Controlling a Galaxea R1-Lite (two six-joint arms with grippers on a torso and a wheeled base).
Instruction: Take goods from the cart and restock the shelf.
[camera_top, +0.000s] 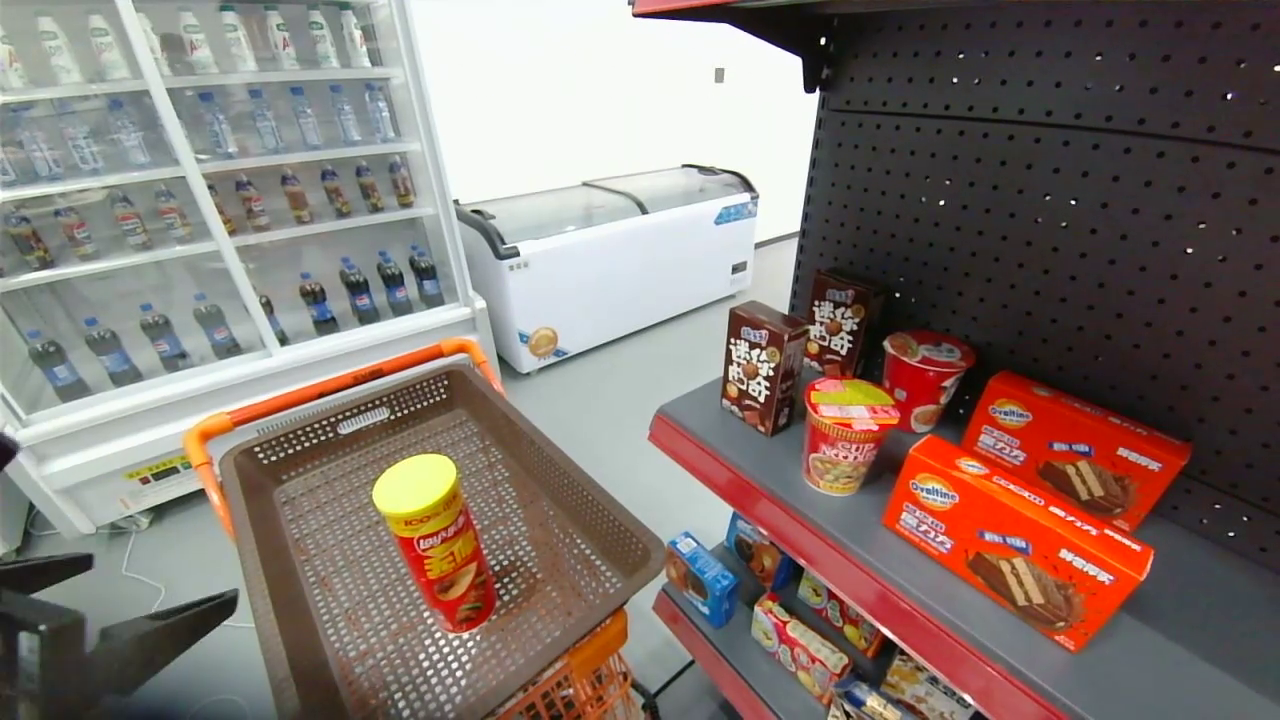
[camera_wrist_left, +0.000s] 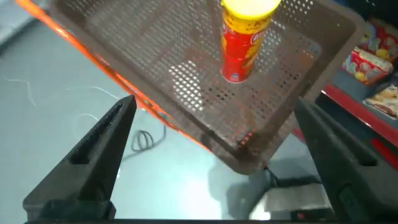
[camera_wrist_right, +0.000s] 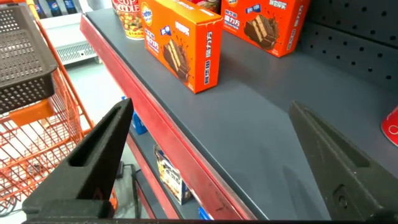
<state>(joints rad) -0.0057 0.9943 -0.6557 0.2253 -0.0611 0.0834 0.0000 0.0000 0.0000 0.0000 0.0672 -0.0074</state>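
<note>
A red chip can with a yellow lid stands upright in the brown cart basket; the left wrist view shows the can in the basket from above. My left gripper hangs open and empty over the floor beside the basket's near corner, short of the can. My right gripper is open and empty above the grey shelf board, near its red front edge. On the shelf stand two orange boxes, two cup noodles and two brown boxes.
The cart's orange handle faces a glass-door drinks fridge, with a white chest freezer behind. More packets fill the lower shelf. The orange cart frame stands close beside the shelf edge. Black pegboard backs the shelf.
</note>
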